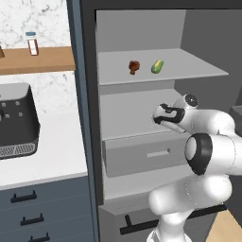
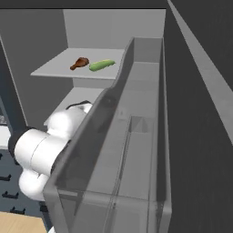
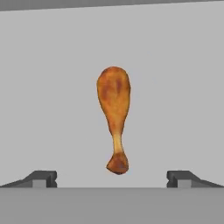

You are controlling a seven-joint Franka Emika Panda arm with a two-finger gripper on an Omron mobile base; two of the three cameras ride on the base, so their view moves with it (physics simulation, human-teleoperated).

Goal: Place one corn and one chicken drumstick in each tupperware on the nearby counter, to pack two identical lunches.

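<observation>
An orange-brown chicken drumstick lies on a grey shelf in the hand view, bone end toward me, just ahead of my open gripper and centred between its fingertips, untouched. From the left base view my gripper reaches into the middle shelf of an open cabinet. On the shelf above lie a darker drumstick and a green-husked corn side by side. The white counter runs to the left. The tupperware is out of view.
A black appliance stands on the counter. A small bottle sits on the wooden wall shelf. A grey drawer lies under the middle shelf. The open door's clear bin stands close on my right.
</observation>
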